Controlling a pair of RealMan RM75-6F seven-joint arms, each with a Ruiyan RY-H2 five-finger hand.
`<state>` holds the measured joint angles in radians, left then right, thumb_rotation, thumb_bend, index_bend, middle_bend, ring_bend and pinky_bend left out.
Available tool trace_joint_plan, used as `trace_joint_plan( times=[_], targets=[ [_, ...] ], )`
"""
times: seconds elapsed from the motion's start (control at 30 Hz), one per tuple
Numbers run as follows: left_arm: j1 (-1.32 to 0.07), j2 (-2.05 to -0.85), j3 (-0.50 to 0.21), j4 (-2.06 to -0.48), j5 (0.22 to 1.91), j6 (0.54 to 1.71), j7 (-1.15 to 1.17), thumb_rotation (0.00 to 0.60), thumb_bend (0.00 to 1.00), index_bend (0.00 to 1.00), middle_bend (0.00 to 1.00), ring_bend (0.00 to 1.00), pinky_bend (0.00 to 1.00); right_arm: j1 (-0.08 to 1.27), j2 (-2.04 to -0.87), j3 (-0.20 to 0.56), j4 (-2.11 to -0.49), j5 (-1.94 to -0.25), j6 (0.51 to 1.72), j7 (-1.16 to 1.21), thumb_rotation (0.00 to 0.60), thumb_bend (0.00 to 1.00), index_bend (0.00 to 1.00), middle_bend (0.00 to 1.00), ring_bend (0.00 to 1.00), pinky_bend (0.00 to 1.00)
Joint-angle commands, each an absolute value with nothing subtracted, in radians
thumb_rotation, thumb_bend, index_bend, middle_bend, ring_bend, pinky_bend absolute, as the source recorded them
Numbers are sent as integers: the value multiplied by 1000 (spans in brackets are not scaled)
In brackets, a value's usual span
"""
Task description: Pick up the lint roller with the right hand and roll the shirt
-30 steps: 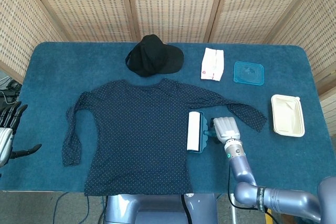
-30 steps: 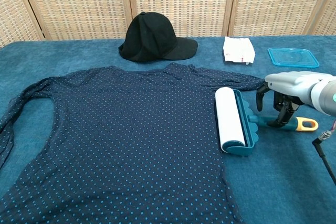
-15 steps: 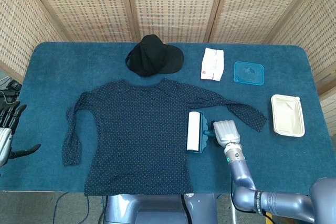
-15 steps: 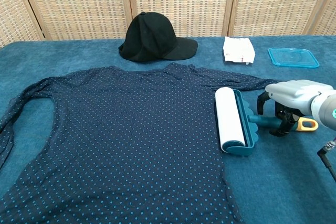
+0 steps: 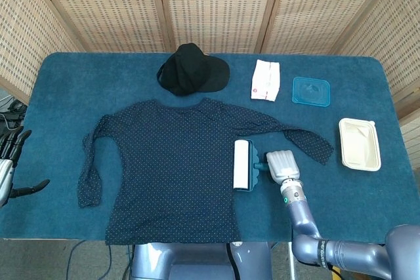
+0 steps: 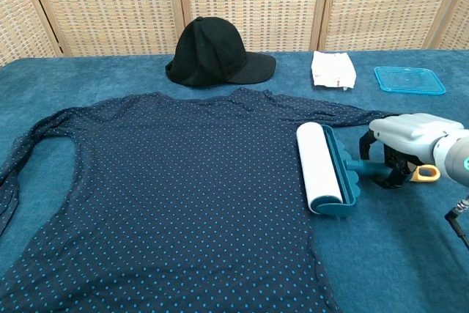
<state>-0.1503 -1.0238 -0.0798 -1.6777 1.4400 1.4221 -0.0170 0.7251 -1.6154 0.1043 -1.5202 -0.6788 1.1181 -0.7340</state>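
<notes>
The lint roller (image 5: 243, 165) (image 6: 320, 166), a white roll in a teal housing, lies on the right edge of the dark dotted shirt (image 5: 170, 162) (image 6: 168, 188), which is spread flat on the table. Its teal handle with an orange tip (image 6: 426, 174) points right. My right hand (image 5: 282, 165) (image 6: 407, 137) sits over that handle, and its dark fingers (image 6: 388, 166) curl around it. My left hand (image 5: 8, 162) hangs off the table's left edge with fingers apart, holding nothing.
A black cap (image 5: 191, 70) (image 6: 216, 53) lies behind the shirt's collar. A white packet (image 5: 266, 79) (image 6: 332, 69) and a teal lid (image 5: 310, 91) (image 6: 409, 80) sit at the back right. A white container (image 5: 359, 143) stands near the right edge of the blue table (image 5: 65, 83).
My right hand has sunk onto the roller's handle and its fingers have closed around it. The roller has shifted slightly left on the shirt. The left hand barely moved.
</notes>
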Motion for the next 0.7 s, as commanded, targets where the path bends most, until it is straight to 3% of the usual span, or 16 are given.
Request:
trace_joint_plan(
  times=[0.03,0.23,0.37,0.7],
  targets=[
    [-151,-1023,-79,-1678,1440,1421,-17,600,0,0,0,0,0,733,-1586,124,-1557,-697,1128,-740,600,850,696,1000,1000,1000],
    [-153,-1020,-82,-1678,1434,1416,-32,600,0,0,0,0,0,799,-1502,197,-1675,-673,1153,-844,600,845,696,1000,1000,1000],
    [-156,-1014,-85,-1673,1430,1407,-54,600,0,0,0,0,0,891,-1463,245,-1752,-566,1176,-1010,600,840,699,1000,1000,1000],
    [-168,-1007,-88,-1663,1424,1385,-85,600,0,0,0,0,0,1140,-1555,301,-1762,-339,1289,-1368,600,841,707,1000,1000,1000]
  ],
)
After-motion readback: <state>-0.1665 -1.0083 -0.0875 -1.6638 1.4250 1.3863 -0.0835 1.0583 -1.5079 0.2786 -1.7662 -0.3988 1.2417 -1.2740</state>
